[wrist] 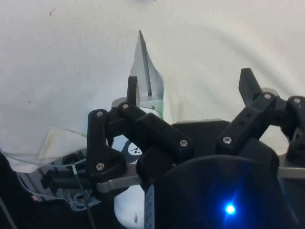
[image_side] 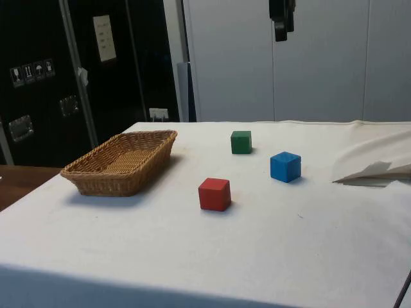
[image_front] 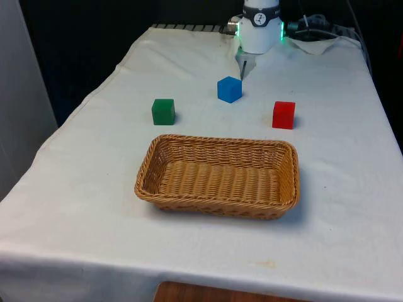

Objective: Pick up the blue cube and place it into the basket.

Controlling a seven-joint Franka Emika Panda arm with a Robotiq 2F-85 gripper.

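Gripper (wrist: 190, 83): raised high above the table in the side view, well apart from every cube. In the wrist view the two fingers stand spread, with nothing between them.
Blue cube (image_front: 229, 89): rests on the white cloth (image_front: 340, 163) at the far side of the table. In the front view it sits at about 12 o'clock from the basket, near the arm's base.
Basket (image_front: 284, 189): woven, shallow and rectangular. It holds nothing and lies near the table's middle, on the camera side of all three cubes.
Green cube (image_front: 163, 111): at roughly 8 o'clock from the blue cube in the front view, apart from it.
Red cube (image_front: 283, 114): at roughly 4 o'clock from the blue cube in the front view, apart from it.
Task state: judged not yet begun, since the blue cube is ungrasped and the basket is bare.
Risk 1, bad seating: the blue cube appears turned at an angle. Fingers closing across its corners rather than its flat faces could twist it or squeeze it out.
Risk 2, cloth snag: a descent taken too low could catch the cloth, dragging the cube and its neighbours.
Risk 3, wrong target: a lateral error could bring the fingers down on the green or red cube.
Risk 4, release: letting go over the low rim could tip the cube outside the basket.
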